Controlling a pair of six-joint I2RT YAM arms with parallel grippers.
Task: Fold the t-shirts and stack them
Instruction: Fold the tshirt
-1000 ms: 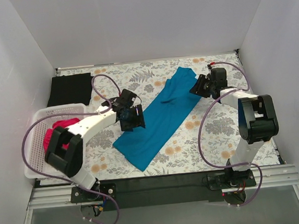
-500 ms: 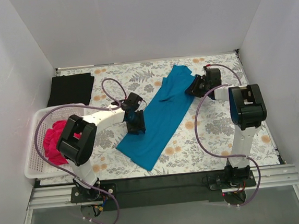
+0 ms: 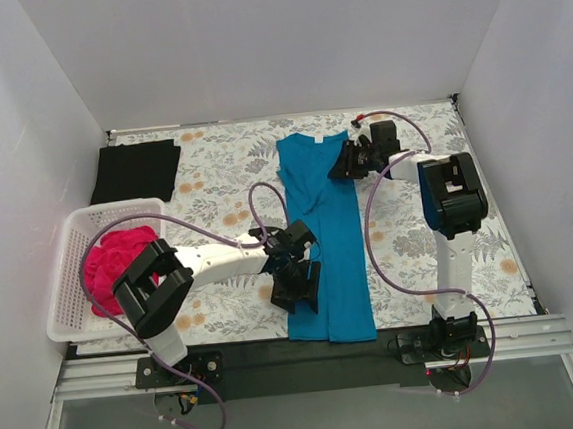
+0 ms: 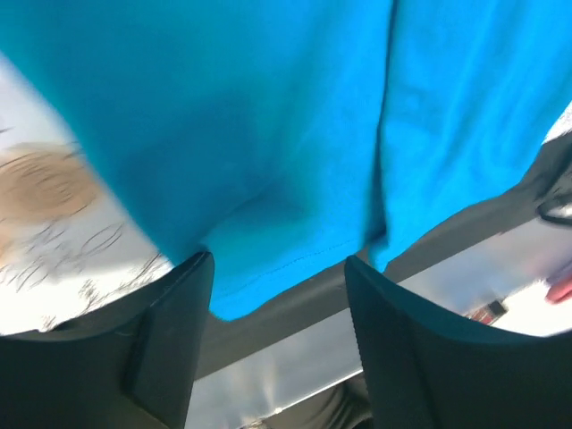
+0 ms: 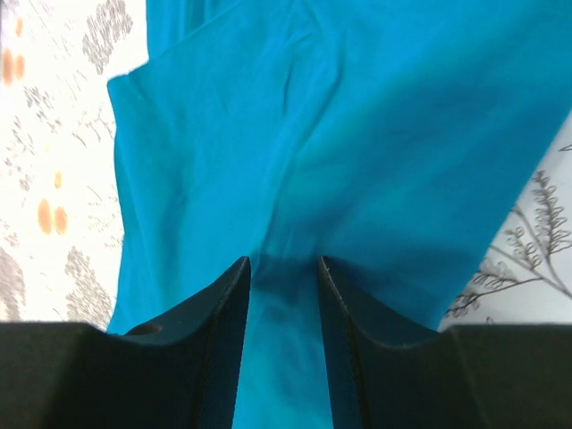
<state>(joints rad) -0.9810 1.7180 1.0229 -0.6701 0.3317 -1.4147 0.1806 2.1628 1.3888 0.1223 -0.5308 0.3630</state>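
The teal-blue t-shirt (image 3: 325, 236) lies as a long narrow strip running from the far middle of the table down to the near edge. My left gripper (image 3: 297, 282) sits at its near left hem. In the left wrist view the left gripper (image 4: 279, 259) has its jaws apart, and the hem (image 4: 268, 295) lies just past the tips, ungripped. My right gripper (image 3: 343, 160) is at the shirt's far right corner. In the right wrist view the right gripper (image 5: 284, 261) has its jaws apart over the teal cloth (image 5: 357, 134). The folded black t-shirt (image 3: 137, 170) lies at the far left. The magenta-pink t-shirt (image 3: 115, 262) is crumpled in the basket.
A white mesh basket (image 3: 115, 206) stands at the left near edge. The floral table covering (image 3: 213, 181) spans the table between white walls. A black rail (image 3: 279, 361) runs along the front, just beyond the shirt's near hem. Purple cables loop off both arms.
The teal shirt has swung from a diagonal to straight front-to-back. My left gripper moved toward the near edge with the hem and its jaws have parted. My right gripper shifted left.
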